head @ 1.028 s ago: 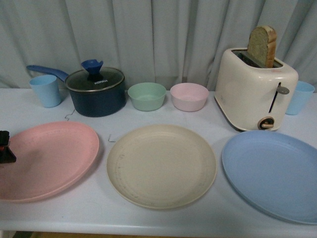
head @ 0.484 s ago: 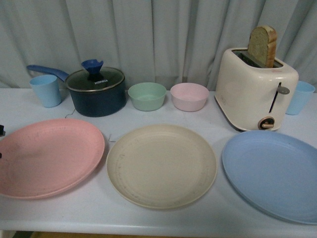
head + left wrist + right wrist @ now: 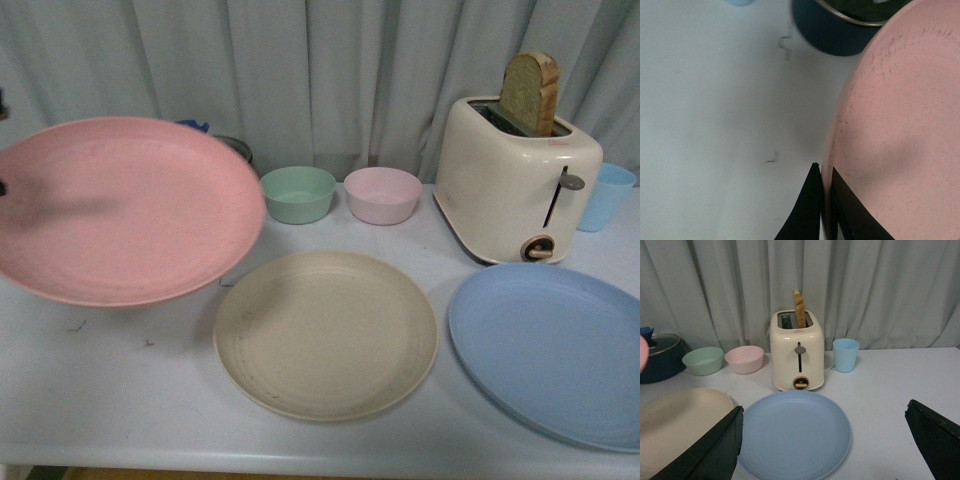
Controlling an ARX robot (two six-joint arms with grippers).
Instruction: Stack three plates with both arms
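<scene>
You are lifting the pink plate (image 3: pixel 125 205) off the table (image 3: pixel 150 390). Half a second ago it was lying flat there. Now it is hanging in the air, tipping a little, and hiding most of the dark pot (image 3: pixel 840 30) behind it. The beige plate (image 3: pixel 325 335) and the blue plate (image 3: pixel 550 350) are staying flat on the table where they were.

Your left gripper (image 3: pixel 824 170) is pinching the pink plate's rim. One finger is pressing on top and the other is sitting under it, with only the rim between them. The rest of the plate is reaching out past the fingertips. Your left wrist is up above the table, looking down on it.

Your right gripper (image 3: pixel 825 410) is spreading its fingers wide and holding nothing. It is hovering high, with the blue plate just ahead of it and the toaster (image 3: pixel 797 357) standing beyond that.
</scene>
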